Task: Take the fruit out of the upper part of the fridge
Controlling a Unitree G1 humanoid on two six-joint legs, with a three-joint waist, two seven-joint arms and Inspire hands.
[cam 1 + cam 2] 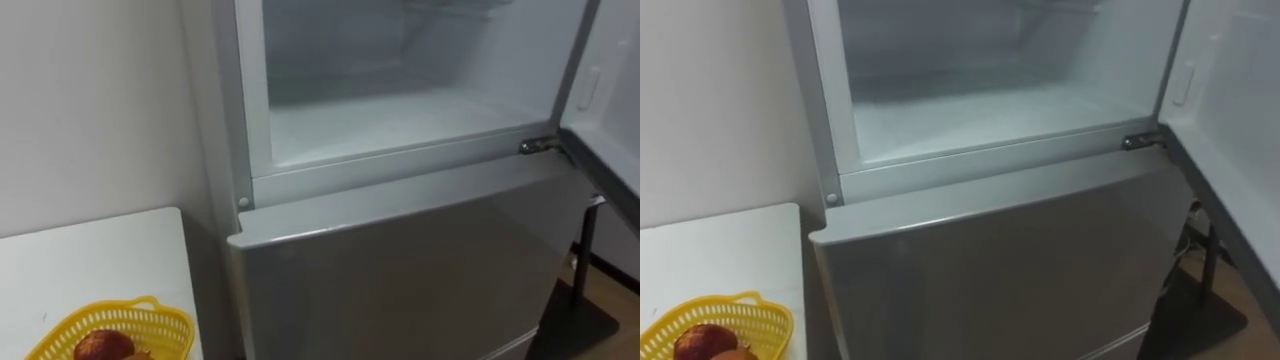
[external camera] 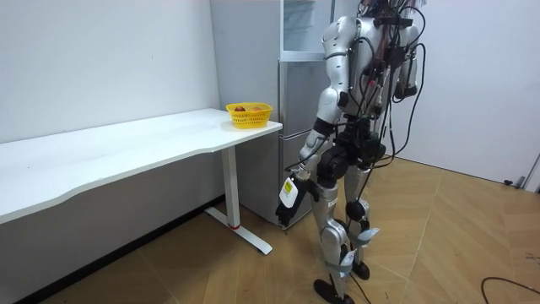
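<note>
The upper fridge compartment (image 1: 400,110) stands open just ahead of me, and the part of its white shelf (image 1: 990,115) that I see is bare. Its door (image 1: 610,110) is swung out to the right. Below it, the grey lower door (image 1: 410,270) is closed. In the room view I stand facing the fridge (image 2: 295,110), upright. My left hand (image 2: 288,203) hangs low beside my thigh, away from the fridge.
A white table (image 1: 90,270) stands against the fridge's left side. On its near corner sits a yellow basket (image 1: 120,328) with red fruit (image 1: 702,342) in it. A dark stand base (image 1: 585,320) lies on the wooden floor at lower right.
</note>
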